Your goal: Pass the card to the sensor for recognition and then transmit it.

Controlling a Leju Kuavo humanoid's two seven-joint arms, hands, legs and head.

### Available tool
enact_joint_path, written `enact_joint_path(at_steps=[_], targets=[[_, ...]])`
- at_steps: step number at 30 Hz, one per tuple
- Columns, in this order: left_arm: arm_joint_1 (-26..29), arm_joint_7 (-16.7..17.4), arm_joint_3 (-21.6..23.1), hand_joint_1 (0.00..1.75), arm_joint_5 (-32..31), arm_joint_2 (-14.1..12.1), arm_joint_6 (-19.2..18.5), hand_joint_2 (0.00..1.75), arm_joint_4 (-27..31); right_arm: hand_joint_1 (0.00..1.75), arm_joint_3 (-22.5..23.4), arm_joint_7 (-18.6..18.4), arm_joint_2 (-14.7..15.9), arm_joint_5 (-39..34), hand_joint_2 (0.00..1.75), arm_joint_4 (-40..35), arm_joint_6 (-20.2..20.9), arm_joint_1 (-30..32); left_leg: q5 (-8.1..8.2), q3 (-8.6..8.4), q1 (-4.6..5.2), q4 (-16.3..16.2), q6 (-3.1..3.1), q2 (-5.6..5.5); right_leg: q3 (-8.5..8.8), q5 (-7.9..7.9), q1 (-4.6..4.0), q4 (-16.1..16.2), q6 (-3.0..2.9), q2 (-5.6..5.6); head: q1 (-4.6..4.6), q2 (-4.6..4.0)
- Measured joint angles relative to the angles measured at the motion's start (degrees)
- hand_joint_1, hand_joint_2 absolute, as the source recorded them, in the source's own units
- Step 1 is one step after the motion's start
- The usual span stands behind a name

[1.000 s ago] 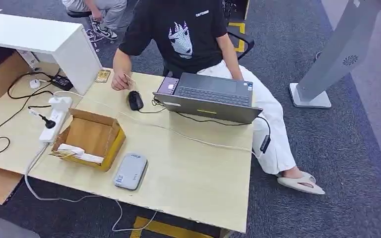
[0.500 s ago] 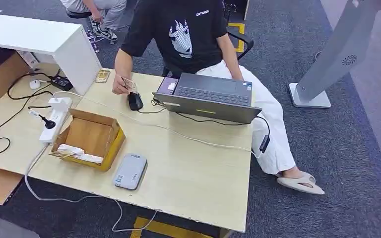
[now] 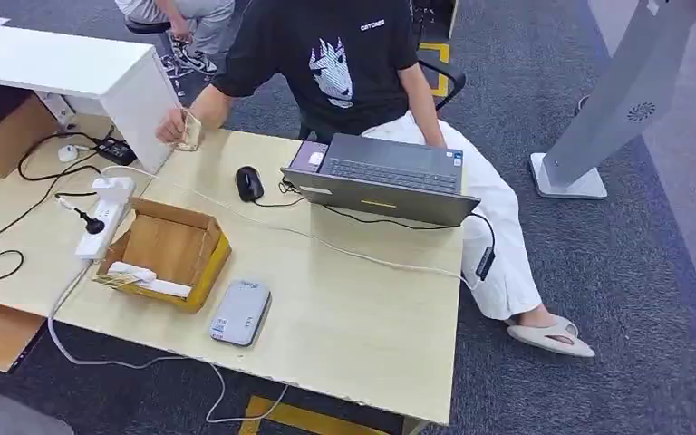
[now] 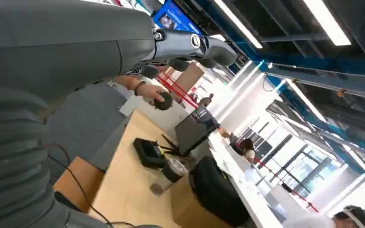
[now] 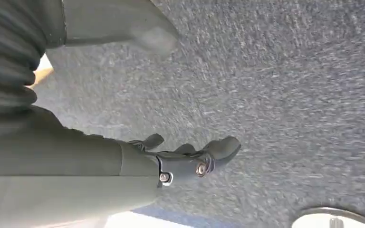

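grey carpet (image 3: 598,227) — pale wood table (image 3: 362,317), white cabinet (image 3: 72,68) beside it

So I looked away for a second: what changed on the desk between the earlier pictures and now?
The person's hand carried the card from beside the mouse across to the desk's far left corner, by the white cabinet. The mouse, laptop, cardboard box and grey sensor stayed put.

cover: grey, ribbed | left robot hand (image 4: 190,47): dark fingers, round tips | right robot hand (image 5: 190,159): two silver screws
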State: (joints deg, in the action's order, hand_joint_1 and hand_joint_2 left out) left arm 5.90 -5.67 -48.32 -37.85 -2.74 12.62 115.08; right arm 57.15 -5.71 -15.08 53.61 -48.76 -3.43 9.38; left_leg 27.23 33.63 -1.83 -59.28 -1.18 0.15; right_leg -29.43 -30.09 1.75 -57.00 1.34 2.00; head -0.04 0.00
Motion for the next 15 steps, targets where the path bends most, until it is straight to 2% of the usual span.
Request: enact_joint_path(at_steps=[3, 5, 7, 10, 15], targets=[[-1.5, 3.5, 8.3, 0.00, -3.4, -4.3, 2.8, 1.75, -4.0, 0.00, 2.8, 1.2, 0.0, 2.4, 1.75, 0.3, 0.2, -0.9, -0.09, 0.00, 0.01, 0.0, 0.06, -0.02, 0.01, 0.05, 0.01, 0.0, -0.02, 0.00, 0.02, 0.00], [-3.0, 6.5, 14.1, 0.00, -12.3, -7.2, 3.5, 1.75, -7.9, 0.00, 4.4, 2.0, 0.0, 3.7, 1.75, 0.7, 0.4, -1.5, -0.10, 0.01, 0.02, 0.0, 0.06, -0.04, 0.02, 0.08, 0.02, 0.0, -0.02, 0.01, 0.00, 0.00], [-4.7, 8.0, 19.2, 0.00, -15.2, -9.2, 3.0, 1.75, -11.9, 0.00, 5.7, 2.5, 0.0, 4.7, 1.75, 1.0, 0.8, -2.1, -0.12, 0.01, 0.04, 0.0, 0.07, -0.02, 0.02, 0.12, 0.04, 0.0, 0.00, -0.02, 0.02, 0.00], [-6.5, 9.0, 24.9, 0.00, -17.7, -10.8, 2.9, 1.75, -16.2, 0.00, 7.5, 2.6, 0.0, 6.0, 1.75, 1.1, 1.2, -2.5, -0.12, 0.01, 0.04, 0.0, 0.07, 0.03, 0.09, 0.19, 0.05, 0.0, -0.02, -0.09, -0.02, 0.00], [-9.0, 10.4, 31.8, 0.00, -20.7, -11.6, 2.5, 1.75, -21.6, 0.00, 9.2, 2.4, -0.1, 8.7, 1.75, 0.7, 4.0, -2.6, -0.12, 0.05, 0.05, 0.0, 0.07, 0.04, 0.07, 0.20, 0.05, 0.0, 0.00, -0.09, -0.02, 0.00]])
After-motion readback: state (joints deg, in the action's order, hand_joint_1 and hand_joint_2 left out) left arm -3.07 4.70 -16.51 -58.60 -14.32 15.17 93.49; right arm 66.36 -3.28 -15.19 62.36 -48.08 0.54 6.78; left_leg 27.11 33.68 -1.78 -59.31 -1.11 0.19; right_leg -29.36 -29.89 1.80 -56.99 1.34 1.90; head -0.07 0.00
